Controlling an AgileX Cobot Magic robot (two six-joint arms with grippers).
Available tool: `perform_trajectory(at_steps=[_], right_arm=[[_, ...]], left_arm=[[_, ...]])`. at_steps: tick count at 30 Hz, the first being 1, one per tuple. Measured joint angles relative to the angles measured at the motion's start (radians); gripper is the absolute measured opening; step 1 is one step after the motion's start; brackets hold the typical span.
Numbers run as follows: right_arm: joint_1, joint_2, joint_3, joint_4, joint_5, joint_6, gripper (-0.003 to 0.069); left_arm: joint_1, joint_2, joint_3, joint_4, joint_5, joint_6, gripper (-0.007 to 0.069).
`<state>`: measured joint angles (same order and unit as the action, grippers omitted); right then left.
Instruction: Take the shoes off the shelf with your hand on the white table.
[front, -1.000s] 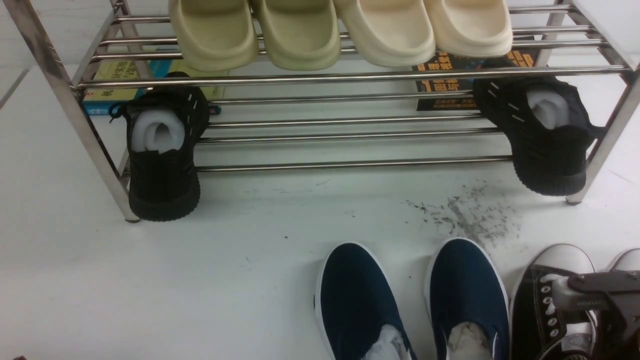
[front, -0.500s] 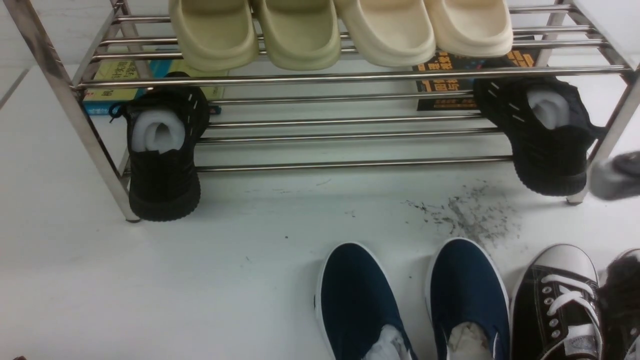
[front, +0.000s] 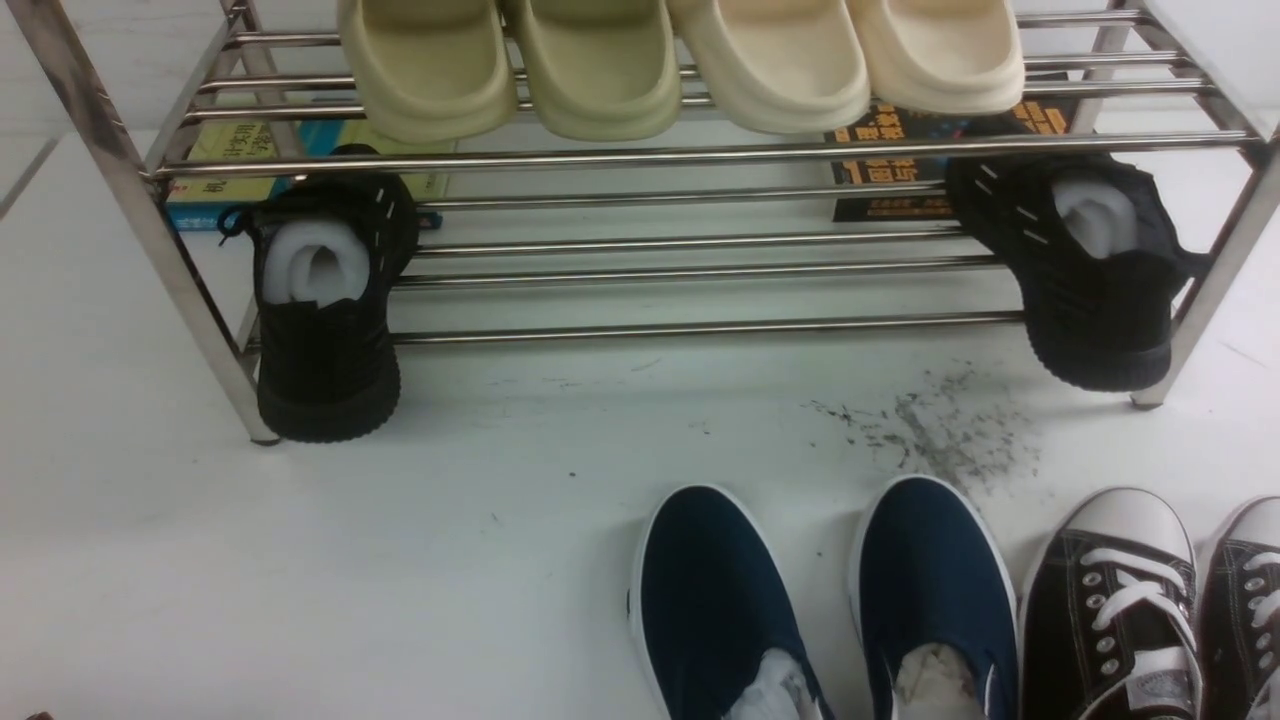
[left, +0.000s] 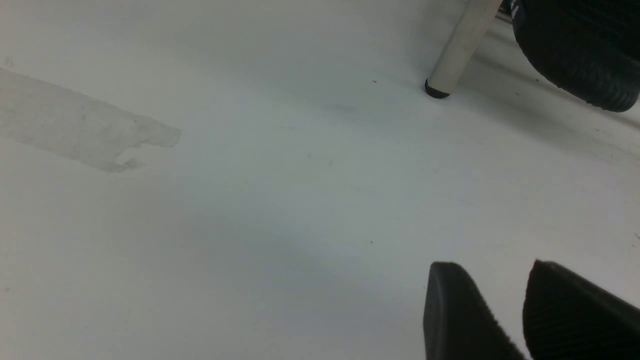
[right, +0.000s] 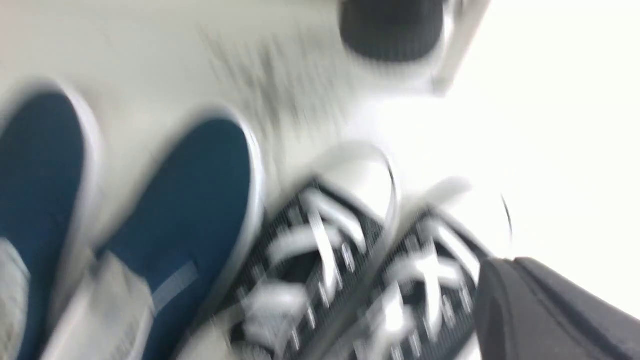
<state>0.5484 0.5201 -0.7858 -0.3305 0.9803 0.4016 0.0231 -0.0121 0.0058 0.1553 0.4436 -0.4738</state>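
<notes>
The black canvas lace-up shoes stand side by side on the white table at the front right, toes toward the shelf. The second one is cut by the frame edge. Neither gripper shows in the front view. In the blurred right wrist view the shoes lie just beside my right gripper, whose fingers look pressed together with nothing between them. My left gripper is open and empty above bare table, near a shelf leg.
Navy slip-ons stand left of the canvas shoes. Black knit sneakers sit at the left end and the right end of the lower tier. Cream slippers fill the top tier. Books lie behind. Grey scuff specks mark the table.
My right gripper was over the canvas shoes at the front right, then rose and left the front view. Both canvas shoes now stand uncovered. The left arm has not moved.
</notes>
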Motion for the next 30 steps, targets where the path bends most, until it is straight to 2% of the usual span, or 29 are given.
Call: perform_trajectory(at_steps=[5,9,30], right_arm=[[0.000,-0.138,0.215,-0.004,-0.387,0.000,-0.0015],[0.000,-0.156,0.319,-0.007,-0.564,0.000,-0.0015],[0.000,-0.159,0.330,-0.007,-0.610,0.000,-0.0001]], left_arm=[[0.000,0.000,0.000,0.000,0.000,0.000,0.0239],[0.000,0.000,0.000,0.000,0.000,0.000,0.0239],[0.000,0.000,0.000,0.000,0.000,0.000,0.0239]])
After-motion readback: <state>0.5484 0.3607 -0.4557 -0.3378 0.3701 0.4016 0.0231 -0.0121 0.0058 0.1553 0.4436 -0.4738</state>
